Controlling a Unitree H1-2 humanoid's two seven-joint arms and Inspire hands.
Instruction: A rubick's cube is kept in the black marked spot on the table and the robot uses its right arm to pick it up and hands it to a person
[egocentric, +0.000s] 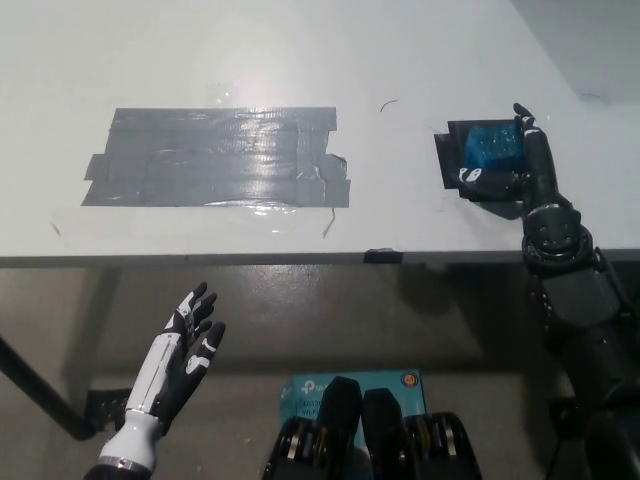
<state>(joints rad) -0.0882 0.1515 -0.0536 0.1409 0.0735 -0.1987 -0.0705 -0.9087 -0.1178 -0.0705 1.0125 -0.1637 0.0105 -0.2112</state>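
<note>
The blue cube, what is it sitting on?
Under the blue cube is a black marked spot on the white table. The black right hand is open at the cube's near side, hiding that part of the spot.

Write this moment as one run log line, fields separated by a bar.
right robot hand: open beside blue cube, no grasp yet | cube: on black marked spot | left robot hand: open, below table edge
</note>
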